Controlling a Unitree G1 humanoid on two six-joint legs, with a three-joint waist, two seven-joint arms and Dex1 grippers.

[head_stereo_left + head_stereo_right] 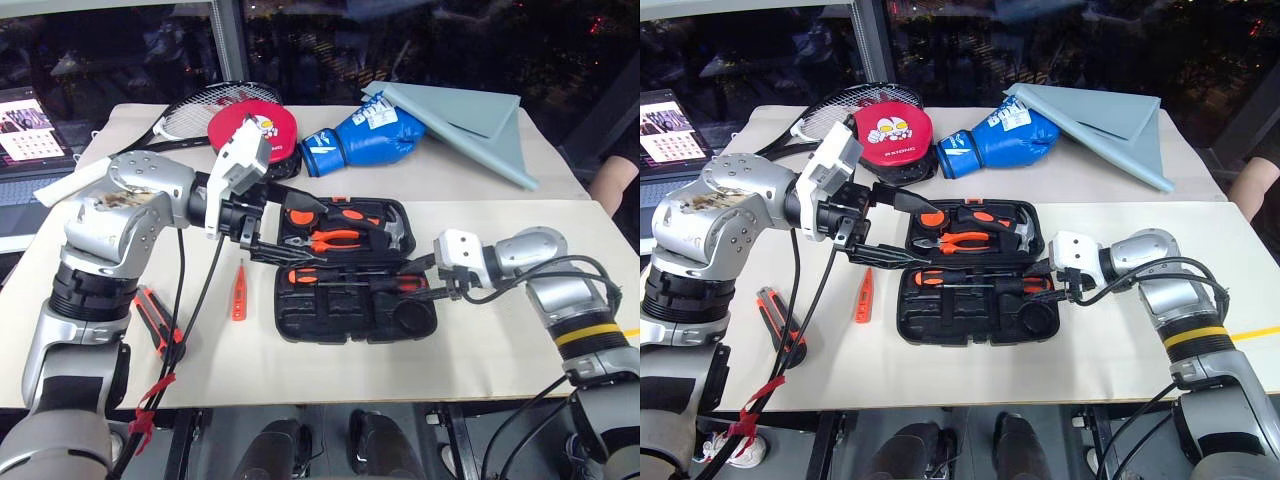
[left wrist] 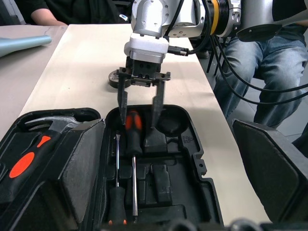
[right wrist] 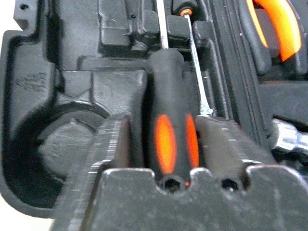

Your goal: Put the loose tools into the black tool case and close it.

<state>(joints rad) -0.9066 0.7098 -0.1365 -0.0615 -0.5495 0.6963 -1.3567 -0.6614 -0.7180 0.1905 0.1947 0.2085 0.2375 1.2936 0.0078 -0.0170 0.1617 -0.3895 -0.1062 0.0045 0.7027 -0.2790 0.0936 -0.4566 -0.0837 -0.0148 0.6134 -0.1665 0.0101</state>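
Fingers (image 2: 155,103) of right gripper (image 2: 140,108) straddle screwdriver (image 2: 133,126) — inside case (image 2: 192,159) edge.

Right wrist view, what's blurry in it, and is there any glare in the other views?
Right wrist view: the right gripper's fingers and mount are soft and out of focus, the screwdriver handle between them slightly blurred. Left eye view: dark windows behind show small light reflections; the table is evenly lit, shadows soft. Left wrist view: a bright sheen on the hammer head, the tool case sharp.
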